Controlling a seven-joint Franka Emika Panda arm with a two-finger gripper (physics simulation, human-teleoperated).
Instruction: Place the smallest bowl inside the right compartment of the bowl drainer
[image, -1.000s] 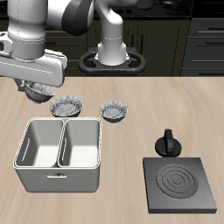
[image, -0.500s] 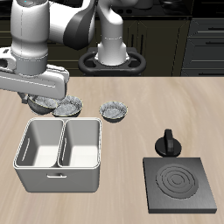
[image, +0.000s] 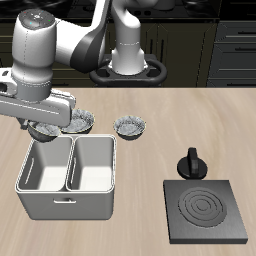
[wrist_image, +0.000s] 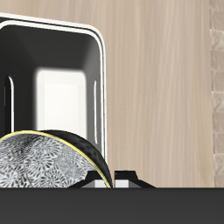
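Note:
My gripper (image: 47, 127) is shut on a small grey fluted bowl (image: 50, 130), the smallest of the three. It holds the bowl just above the back rim of the light grey bowl drainer (image: 68, 205), over the left compartment (image: 44, 166), the well farther from the stove plate. The right compartment (image: 95, 165) is empty. In the wrist view the held bowl (wrist_image: 44, 166) fills the foreground and an empty drainer well (wrist_image: 61, 87) lies beyond it. The fingertips are visible at the bowl's edge.
Two larger fluted bowls (image: 80, 122) (image: 130, 126) stand on the table behind the drainer. A black square stove plate (image: 208, 210) with a black knob piece (image: 192, 163) sits near the front edge.
The gripper has carried the bowl toward the table's front and downward, from behind the drainer to just over the back rim of its left compartment.

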